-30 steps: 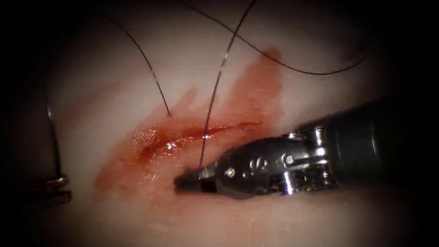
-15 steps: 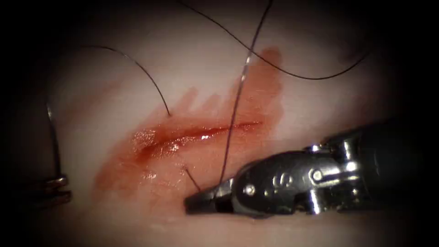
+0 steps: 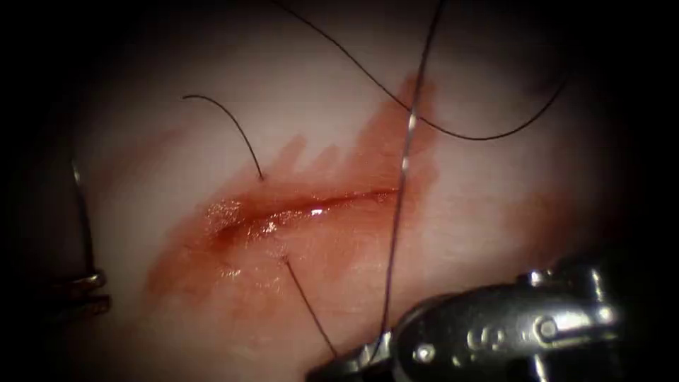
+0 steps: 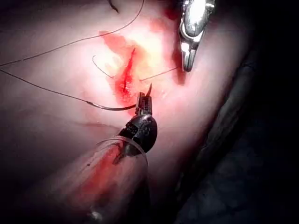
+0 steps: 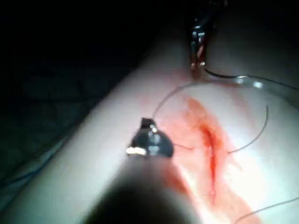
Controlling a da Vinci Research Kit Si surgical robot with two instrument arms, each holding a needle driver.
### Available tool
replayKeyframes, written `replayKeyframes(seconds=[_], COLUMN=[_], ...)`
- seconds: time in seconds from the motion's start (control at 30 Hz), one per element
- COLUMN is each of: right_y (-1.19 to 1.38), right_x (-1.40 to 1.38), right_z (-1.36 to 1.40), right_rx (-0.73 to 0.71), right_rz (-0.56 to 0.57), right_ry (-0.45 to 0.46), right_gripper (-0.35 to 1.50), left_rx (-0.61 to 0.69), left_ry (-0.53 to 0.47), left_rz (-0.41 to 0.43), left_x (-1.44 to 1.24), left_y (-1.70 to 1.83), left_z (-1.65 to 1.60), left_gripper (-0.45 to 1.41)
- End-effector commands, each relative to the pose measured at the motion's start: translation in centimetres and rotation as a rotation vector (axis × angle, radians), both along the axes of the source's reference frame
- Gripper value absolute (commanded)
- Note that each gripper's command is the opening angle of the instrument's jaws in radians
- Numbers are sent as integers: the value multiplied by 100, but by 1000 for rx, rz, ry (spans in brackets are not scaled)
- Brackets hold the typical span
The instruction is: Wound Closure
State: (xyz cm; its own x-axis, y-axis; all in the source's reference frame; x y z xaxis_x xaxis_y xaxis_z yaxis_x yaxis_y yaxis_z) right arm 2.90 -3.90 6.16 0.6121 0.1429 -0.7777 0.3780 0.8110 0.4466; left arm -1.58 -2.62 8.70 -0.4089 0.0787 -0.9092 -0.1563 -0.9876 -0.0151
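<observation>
Partly cropped right claw grips thread | left claw holds needle

glossy metal right gripper; wet, shiny tissue; thin dark thread.

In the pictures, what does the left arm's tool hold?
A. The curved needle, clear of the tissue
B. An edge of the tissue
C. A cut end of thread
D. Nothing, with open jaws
A: in the left wrist view the left arm's tool is shut on the curved needle, which lies over the tissue beside the cut, not in it.
</observation>
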Motion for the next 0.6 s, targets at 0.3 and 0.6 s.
replayKeyframes(seconds=[0.3, 0.6], right_y=[-2, 7], right_x=[13, -16], right_z=[4, 12], right_rx=[-25, -97], right_rz=[11, 56], right_ry=[4, 2], right_gripper=[51, 131], left_rx=[3, 3], left_ry=[-1, -1], left_rz=[2, 2], left_x=[-6, -6], left_y=[-5, -5], left_z=[5, 5], left_gripper=[-45, -45])
